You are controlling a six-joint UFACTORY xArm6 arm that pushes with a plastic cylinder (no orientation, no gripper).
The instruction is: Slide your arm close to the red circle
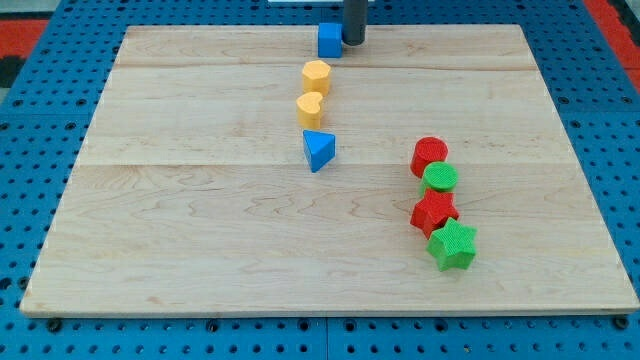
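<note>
**Operator:** Starting from the bottom of the view, the wooden board (pixel 200 250) has a wide bare stretch along its bottom edge and its whole left half. Nearest to that edge on the right sits the green star (pixel 452 246), touching the red star-like block (pixel 433 212) just above it. Then comes the green circle (pixel 439 179), and on top of that column, touching it, the red circle (pixel 430 155). That is the one I am after.

**Observer:** How do you judge it will handle?

**Operator:** It looks like a small, stiff, light puck with a ribbed side, so I expect it to slide at the slightest nudge. I have no hand to open or close, only a rod, so nothing is clamped. I only need to come close, and its upper-left side is free, with no neighbour there.

**Observer:** And further up?

**Operator:** Left of centre stands the blue triangle (pixel 318 150), then a yellow heart (pixel 309 108) and a yellow hexagon (pixel 316 76) just above it. At the top edge is the blue cube (pixel 330 40), with my tip (pixel 353 42) just beside it on the right, possibly touching.

**Observer:** Room to travel?

**Operator:** Plenty, I think. Between my tip and the red circle the wood is bare, running down and to the right. The yellow pair and the triangle stay well to the left of that line. The main risk I see is overshooting and knocking the column.
</note>
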